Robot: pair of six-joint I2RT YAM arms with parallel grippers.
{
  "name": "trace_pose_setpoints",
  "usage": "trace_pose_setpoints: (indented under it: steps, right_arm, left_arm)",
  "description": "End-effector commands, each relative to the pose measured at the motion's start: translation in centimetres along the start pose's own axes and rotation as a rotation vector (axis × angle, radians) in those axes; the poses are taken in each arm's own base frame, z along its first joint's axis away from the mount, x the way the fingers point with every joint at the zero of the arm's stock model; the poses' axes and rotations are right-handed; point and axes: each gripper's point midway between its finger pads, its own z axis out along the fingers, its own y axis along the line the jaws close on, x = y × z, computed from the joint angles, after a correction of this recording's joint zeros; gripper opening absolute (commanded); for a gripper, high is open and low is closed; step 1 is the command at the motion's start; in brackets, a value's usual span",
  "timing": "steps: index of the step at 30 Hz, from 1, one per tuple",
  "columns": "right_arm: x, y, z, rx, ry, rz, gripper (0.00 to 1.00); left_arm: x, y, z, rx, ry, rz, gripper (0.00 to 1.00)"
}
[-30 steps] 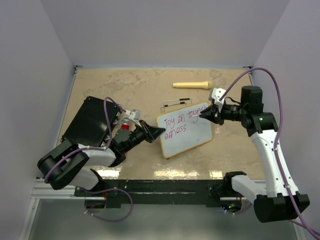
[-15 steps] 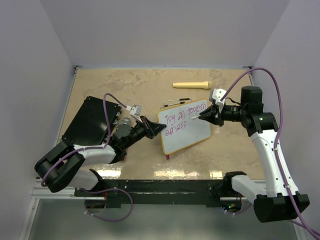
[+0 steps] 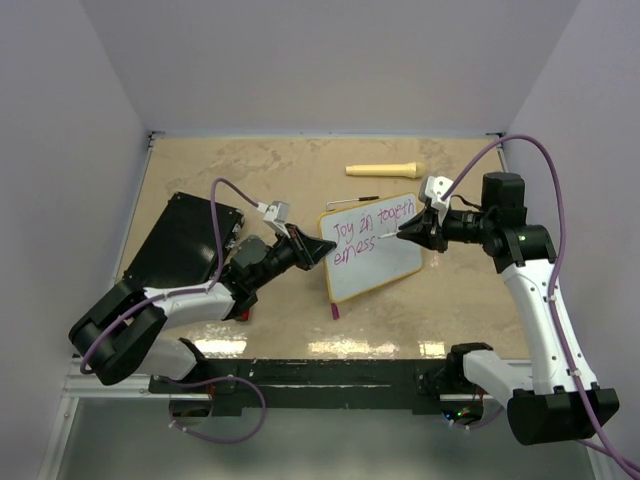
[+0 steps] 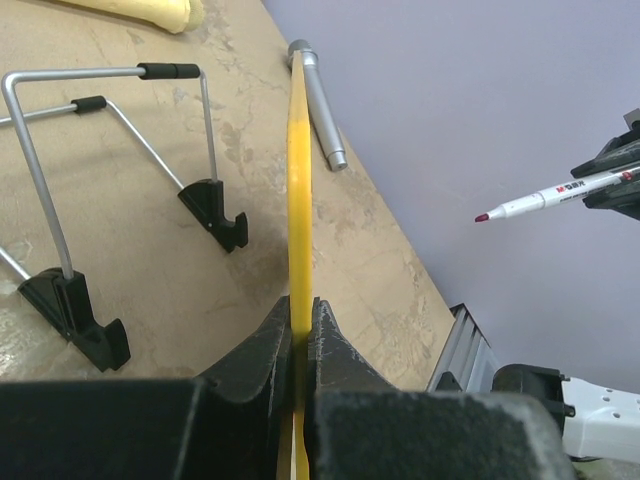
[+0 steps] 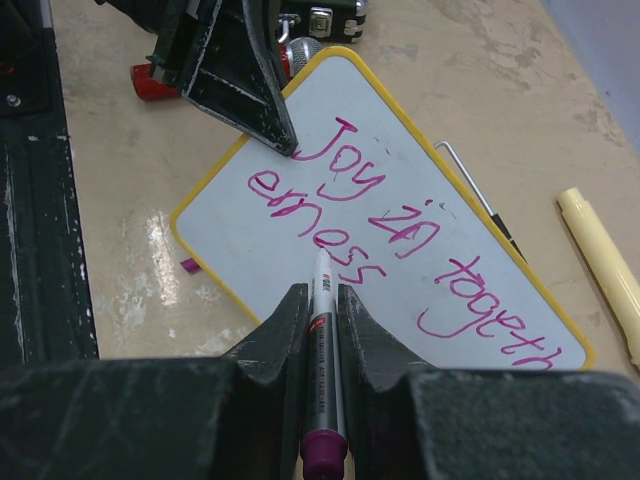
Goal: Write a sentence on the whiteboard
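The whiteboard (image 3: 378,262), white with a yellow rim, is held tilted up off the table. The sentence (image 3: 370,232) on it reads "Joy in togeth / erness" in pink, also clear in the right wrist view (image 5: 400,215). My left gripper (image 3: 324,252) is shut on the board's left edge; in the left wrist view it (image 4: 301,305) pinches the yellow rim (image 4: 299,180) edge-on. My right gripper (image 3: 415,232) is shut on a pink marker (image 5: 325,330). The marker (image 4: 555,193) points at the board's face after "erness", its tip a little off the surface.
A wire stand (image 3: 352,203) lies behind the board, also in the left wrist view (image 4: 110,190). A black flat case (image 3: 180,245) lies at the left. A cream cylinder (image 3: 385,169) lies at the back. A pink cap (image 3: 334,312) lies by the board's near corner.
My left gripper has moved the whiteboard slightly toward the back. A pink cap now shows below the board. The right arm has barely moved.
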Motion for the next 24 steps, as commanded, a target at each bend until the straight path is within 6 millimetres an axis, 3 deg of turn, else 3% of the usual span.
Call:
trace_pose_setpoints:
  steps: [1, 20, 24]
  right_arm:
    - [-1.6, 0.3, -0.4, -0.008, -0.047, -0.024, 0.00]
    - [-4.4, 1.1, -1.1, -0.057, -0.094, -0.044, 0.00]
    - [-4.3, 1.2, -1.1, -0.064, -0.098, -0.043, 0.00]
  left_arm:
    - [-6.5, -5.7, 0.6, 0.176, -0.180, 0.037, 0.00]
    - [-11.1, -6.6, 1.0, 0.269, -0.194, 0.113, 0.00]
    - [-12.1, -5.4, 0.8, 0.279, -0.184, 0.129, 0.00]
